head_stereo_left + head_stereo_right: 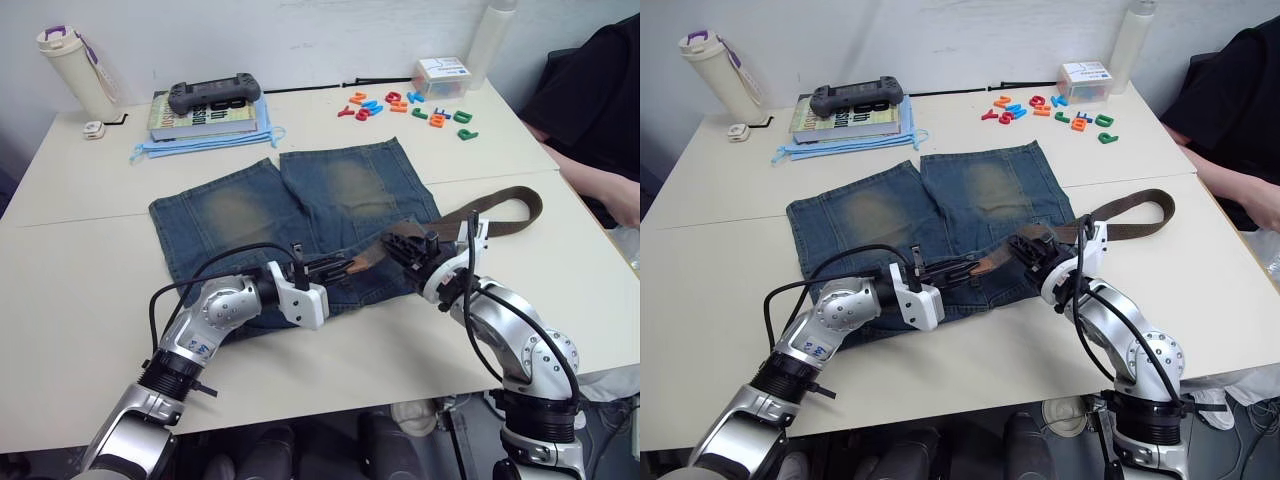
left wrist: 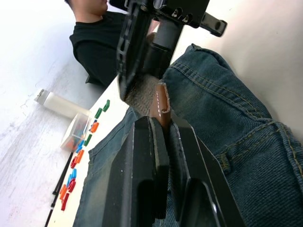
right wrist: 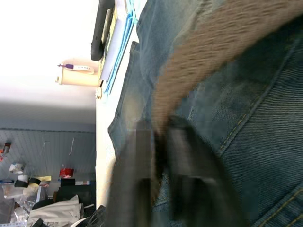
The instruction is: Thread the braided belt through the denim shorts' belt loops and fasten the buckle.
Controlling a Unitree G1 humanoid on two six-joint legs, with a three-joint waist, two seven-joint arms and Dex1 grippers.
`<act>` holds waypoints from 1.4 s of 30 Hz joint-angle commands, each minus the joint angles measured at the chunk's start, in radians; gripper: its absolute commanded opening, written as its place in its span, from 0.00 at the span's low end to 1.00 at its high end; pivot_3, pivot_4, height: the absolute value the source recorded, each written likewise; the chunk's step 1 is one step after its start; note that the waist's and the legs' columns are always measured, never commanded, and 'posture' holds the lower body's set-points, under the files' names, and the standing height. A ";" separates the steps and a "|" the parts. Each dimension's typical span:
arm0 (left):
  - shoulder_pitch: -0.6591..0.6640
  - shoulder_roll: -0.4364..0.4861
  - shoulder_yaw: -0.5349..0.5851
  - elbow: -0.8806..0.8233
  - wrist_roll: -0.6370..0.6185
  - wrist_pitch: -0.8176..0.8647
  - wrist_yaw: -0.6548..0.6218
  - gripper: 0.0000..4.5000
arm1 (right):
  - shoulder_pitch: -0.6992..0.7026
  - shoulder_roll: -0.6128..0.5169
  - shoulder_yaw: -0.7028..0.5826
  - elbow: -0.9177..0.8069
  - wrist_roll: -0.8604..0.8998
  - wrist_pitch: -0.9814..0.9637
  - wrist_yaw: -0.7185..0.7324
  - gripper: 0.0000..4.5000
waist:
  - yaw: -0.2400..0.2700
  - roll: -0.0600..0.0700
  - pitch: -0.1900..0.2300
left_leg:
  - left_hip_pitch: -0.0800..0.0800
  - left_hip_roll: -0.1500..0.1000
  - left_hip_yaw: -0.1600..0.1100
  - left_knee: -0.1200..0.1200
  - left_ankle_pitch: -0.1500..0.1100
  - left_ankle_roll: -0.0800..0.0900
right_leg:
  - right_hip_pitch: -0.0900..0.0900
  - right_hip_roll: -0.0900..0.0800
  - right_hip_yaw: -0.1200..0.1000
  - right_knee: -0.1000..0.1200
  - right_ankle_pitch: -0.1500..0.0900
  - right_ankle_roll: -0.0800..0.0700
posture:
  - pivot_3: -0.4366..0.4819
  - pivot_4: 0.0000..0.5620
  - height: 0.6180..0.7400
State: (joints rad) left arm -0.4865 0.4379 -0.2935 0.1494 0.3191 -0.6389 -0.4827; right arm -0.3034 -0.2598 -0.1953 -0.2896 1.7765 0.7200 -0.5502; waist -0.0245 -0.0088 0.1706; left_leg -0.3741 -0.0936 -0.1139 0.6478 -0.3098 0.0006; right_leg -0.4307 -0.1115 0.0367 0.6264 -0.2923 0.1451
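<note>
Both grippers crowd the shorts' near waistband edge: left gripper and right gripper nearly tip to tip, belt strung between them. Bare table open on the left and along the near edge. Far side blocked by book, controller, bottle, plastic letters. Person's arm at the right edge.

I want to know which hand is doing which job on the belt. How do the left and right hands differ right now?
The left hand pinches the braided belt's tan leather tip over the denim shorts; the right hand grips the brown woven strap further along. The left hand points toward the robot's right, the right hand toward its left, so they face each other. Both are shut on the belt, low over the shorts' waistband.
</note>
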 commanded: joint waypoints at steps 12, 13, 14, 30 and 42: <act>0.033 0.035 0.044 -0.052 -0.045 0.019 -0.004 0.51 | -0.012 0.052 -0.011 -0.052 -0.013 -0.090 0.009 0.00 | -0.001 0.000 0.000 | 0.000 0.000 0.000 0.000 0.000 0.000 | 0.000 0.000 0.000 0.000 0.000 0.000 | 0.48 0.27 1.00; 0.055 0.045 0.059 -0.064 -0.070 0.036 -0.011 0.51 | -0.011 0.062 -0.011 -0.058 -0.018 -0.101 0.007 0.00 | -0.003 0.000 0.000 | 0.000 0.000 0.000 0.000 0.000 0.000 | 0.000 0.000 0.000 0.000 0.000 0.000 | 0.48 0.27 1.00; 0.082 0.060 0.078 -0.079 -0.096 0.054 -0.020 0.51 | -0.009 0.075 -0.010 -0.066 -0.024 -0.113 0.004 0.00 | -0.004 0.000 0.000 | 0.000 0.000 0.000 0.000 0.000 0.000 | 0.000 0.000 0.000 0.000 0.000 0.000 | 0.48 0.27 1.00; 0.381 0.111 0.183 -0.306 -0.463 0.548 -0.191 0.51 | 0.084 0.191 0.137 -0.195 -0.469 -0.227 0.119 0.00 | -0.002 0.002 0.001 | 0.000 0.000 -0.001 0.000 0.000 0.000 | 0.000 0.001 0.001 0.000 0.000 0.000 | 0.48 0.27 1.00; 0.390 0.113 0.190 -0.327 -0.456 0.575 -0.226 0.51 | 0.127 0.212 0.144 -0.212 -0.610 -0.261 0.214 0.00 | -0.001 0.002 0.001 | 0.002 0.000 0.000 0.000 0.000 0.000 | 0.001 0.001 0.001 -0.002 0.000 0.000 | 0.48 0.27 1.00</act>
State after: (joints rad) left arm -0.1040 0.5495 -0.1183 -0.1461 -0.1236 -0.0536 -0.6968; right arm -0.1805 -0.0491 -0.0543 -0.4506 1.2157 0.4748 -0.3733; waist -0.0259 -0.0073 0.1715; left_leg -0.3716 -0.0931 -0.1137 0.6473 -0.3102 0.0006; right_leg -0.4302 -0.1104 0.0381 0.6242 -0.2925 0.1448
